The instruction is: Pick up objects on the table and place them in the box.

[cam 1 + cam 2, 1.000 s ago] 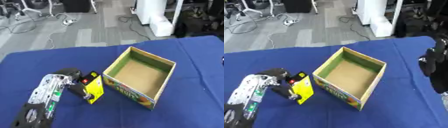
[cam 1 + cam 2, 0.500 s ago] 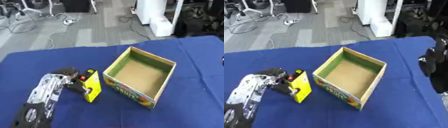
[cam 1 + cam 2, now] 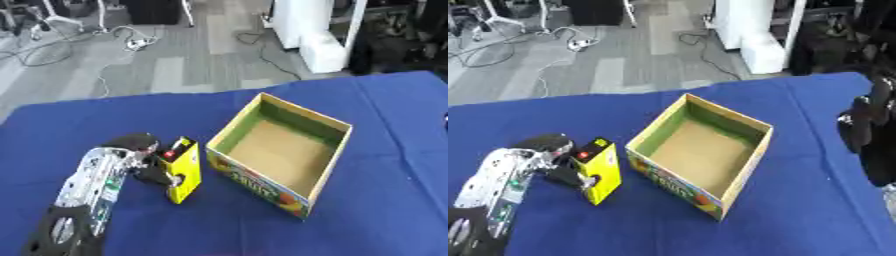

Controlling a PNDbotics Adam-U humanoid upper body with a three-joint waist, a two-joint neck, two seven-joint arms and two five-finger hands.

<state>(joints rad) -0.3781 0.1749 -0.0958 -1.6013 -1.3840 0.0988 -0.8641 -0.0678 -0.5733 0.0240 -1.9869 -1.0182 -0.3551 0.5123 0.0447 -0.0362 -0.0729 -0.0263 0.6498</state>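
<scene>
My left hand (image 3: pixel 144 156) curls around the yellow package (image 3: pixel 184 170), standing on the blue table (image 3: pixel 385 200) just left of the box (image 3: pixel 282 152). The box looks empty; placing remains undone.

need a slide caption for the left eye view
Left hand grips a yellow carton beside the open cardboard box on the blue table.

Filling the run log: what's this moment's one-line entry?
left hand: shut on yellow pack | pack: beside box, outside | box: empty | right hand: idle
</scene>
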